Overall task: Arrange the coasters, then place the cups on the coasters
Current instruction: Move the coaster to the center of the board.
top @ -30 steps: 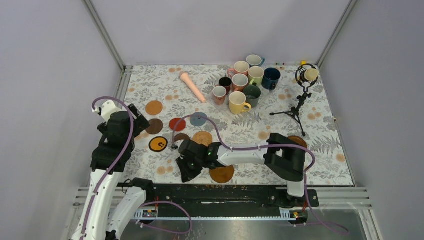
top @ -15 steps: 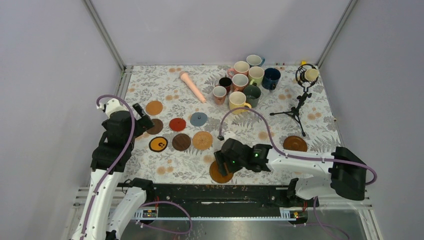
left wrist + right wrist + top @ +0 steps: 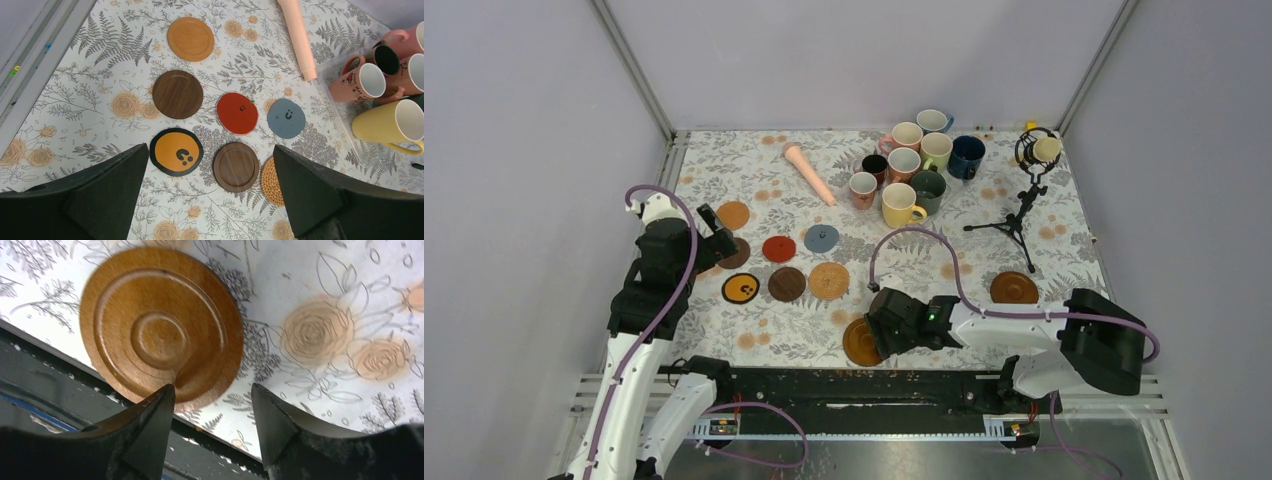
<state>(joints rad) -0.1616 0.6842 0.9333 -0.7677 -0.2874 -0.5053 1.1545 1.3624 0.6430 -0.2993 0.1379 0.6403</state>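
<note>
Right wrist view: right gripper (image 3: 211, 388) jaws parted, grasping nothing; orange wood coaster (image 3: 160, 335) lies flat just ahead of its left jaw, at the table (image 3: 325, 290) edge. Left gripper (image 3: 211, 148) gapes wide above laid-out coasters (image 3: 177, 94); mugs (image 3: 387, 125) crowd beyond its right jaw.

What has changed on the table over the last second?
The right gripper swung rightward, from left of the brown wooden coaster to its right side, and its jaws opened. The left gripper crept slightly farther out. The other coasters and mugs stayed put.

The coasters (image 3: 787, 284) lie left on the table (image 3: 724, 170), the cups (image 3: 903, 160) clustered behind, further right.
</note>
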